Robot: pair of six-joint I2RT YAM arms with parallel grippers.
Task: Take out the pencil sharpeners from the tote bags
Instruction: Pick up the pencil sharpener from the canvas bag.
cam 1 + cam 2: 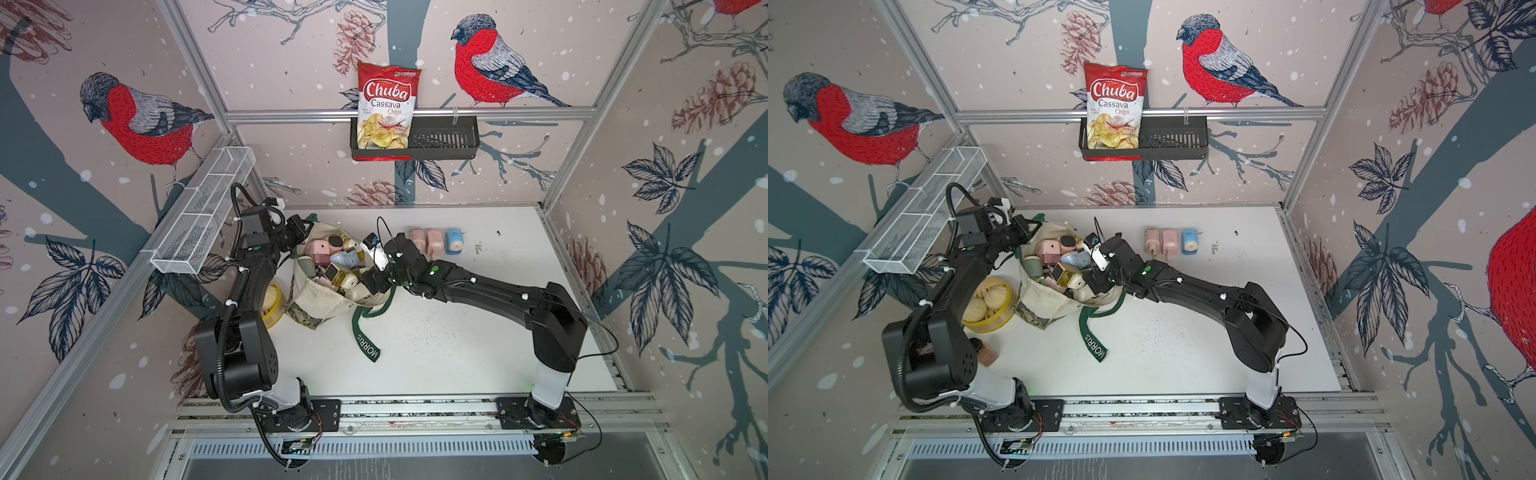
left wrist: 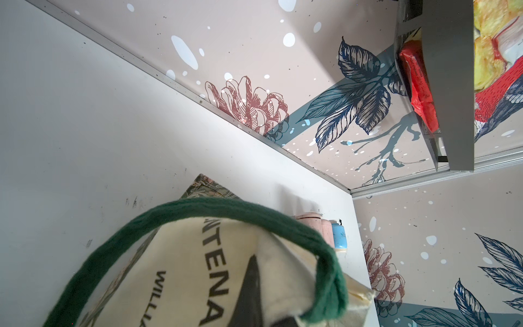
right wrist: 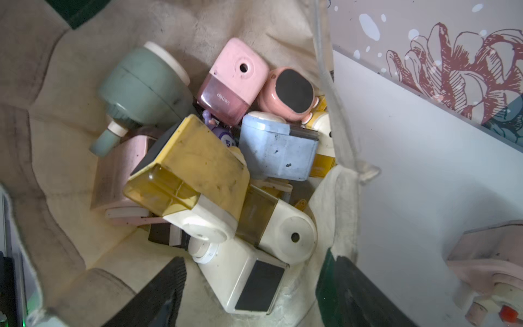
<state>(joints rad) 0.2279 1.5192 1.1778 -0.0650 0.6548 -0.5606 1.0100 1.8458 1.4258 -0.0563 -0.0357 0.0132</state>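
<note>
Tote bag [image 1: 328,305]: cream canvas with dark lettering; look for the green leaf-print band at its base.
Handles [image 1: 365,343]: dark green, "MORRIS" in pale letters.
Bagged sharpeners: you can tell apart a green sharpener [image 3: 144,85], a pink sharpener [image 3: 233,79], a yellow sharpener [image 3: 195,167] with an amber drawer, a pale blue sharpener [image 3: 278,153] and a cream sharpener [image 3: 246,280] with a black panel.
Set-out sharpeners [image 1: 434,243]: two pale pink, one brighter blue.
Tabletop [image 1: 457,332]: white, dark-speckled.
Bowl [image 1: 1005,318]: yellow; pale discs inside.
Chips bag [image 1: 388,104]: red and white.
Basket [image 1: 444,141]: black.
Wire tray [image 1: 199,224]: white.
Walls [image 1: 291,62]: your backdrop is pale pink, printed with red-breasted grey birds, brown pinecones, navy leaves, slate branches, white flecks.
</note>
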